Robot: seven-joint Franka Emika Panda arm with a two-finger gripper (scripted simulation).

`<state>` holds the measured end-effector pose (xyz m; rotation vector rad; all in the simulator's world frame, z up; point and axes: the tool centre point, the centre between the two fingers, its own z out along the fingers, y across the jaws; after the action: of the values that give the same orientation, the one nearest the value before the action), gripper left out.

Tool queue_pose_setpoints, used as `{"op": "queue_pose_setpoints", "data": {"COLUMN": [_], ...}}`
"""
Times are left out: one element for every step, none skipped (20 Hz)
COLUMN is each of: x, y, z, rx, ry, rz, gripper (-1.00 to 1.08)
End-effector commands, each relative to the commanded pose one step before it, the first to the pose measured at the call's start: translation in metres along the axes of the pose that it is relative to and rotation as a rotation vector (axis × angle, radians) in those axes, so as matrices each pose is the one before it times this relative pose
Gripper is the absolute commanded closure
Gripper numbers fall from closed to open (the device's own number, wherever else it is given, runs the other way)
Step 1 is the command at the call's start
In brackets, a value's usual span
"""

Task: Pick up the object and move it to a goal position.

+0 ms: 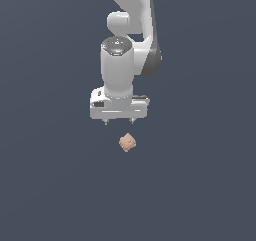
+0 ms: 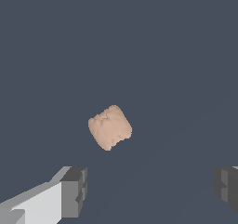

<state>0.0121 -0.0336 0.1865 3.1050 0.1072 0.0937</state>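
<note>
The object (image 1: 127,143) is a small peach-tan lump with a bumpy surface, lying on the dark grey floor. My white gripper (image 1: 119,121) hangs a short way from it, pointing down, with its two short fingertips spread wide. In the wrist view the object (image 2: 110,127) sits ahead of the two grey fingertips (image 2: 74,191), not between them, and it is far narrower than the gap. The gripper (image 2: 151,187) is open and holds nothing.
A plain dark grey surface (image 1: 200,185) fills both views. The white arm (image 1: 131,15) rises out of the exterior view's top edge. No other objects or edges show.
</note>
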Motion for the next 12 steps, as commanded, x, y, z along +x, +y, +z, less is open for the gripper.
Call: {"op": "queue_pose_setpoints", "data": {"x": [0.00084,0.00050,0.00055,0.00061,0.00066,0.00072,0.00078,0.00085,0.00091,0.00098,0.00106,0.00109], "y": [-0.00175,-0.00083,-0.00090,-0.00098,-0.00106,-0.00113,-0.00120,-0.00128,-0.00135,-0.00142,-0.00149,-0.00150], "z": [0.00542,0.00263,0.00286,0.00312,0.00337,0.00362,0.00388,0.00414,0.00440,0.00466,0.00492,0.00501], "rx": [0.00094,0.00051,0.00062,0.00077,0.00095,0.00113,0.00132,0.00155,0.00180,0.00208,0.00238,0.00260], "ry": [-0.00401,-0.00176,-0.00189,-0.00204,-0.00217,-0.00228,-0.00238,-0.00246,-0.00253,-0.00258,-0.00260,-0.00251], "rz": [-0.03157,-0.01600,-0.01738,-0.01885,-0.02032,-0.02179,-0.02328,-0.02478,-0.02627,-0.02776,-0.02924,-0.02965], "gripper": [-0.92,-0.92,-0.92,-0.92,-0.92,-0.92,-0.92,-0.92,-0.92,-0.92,-0.92,-0.92]}}
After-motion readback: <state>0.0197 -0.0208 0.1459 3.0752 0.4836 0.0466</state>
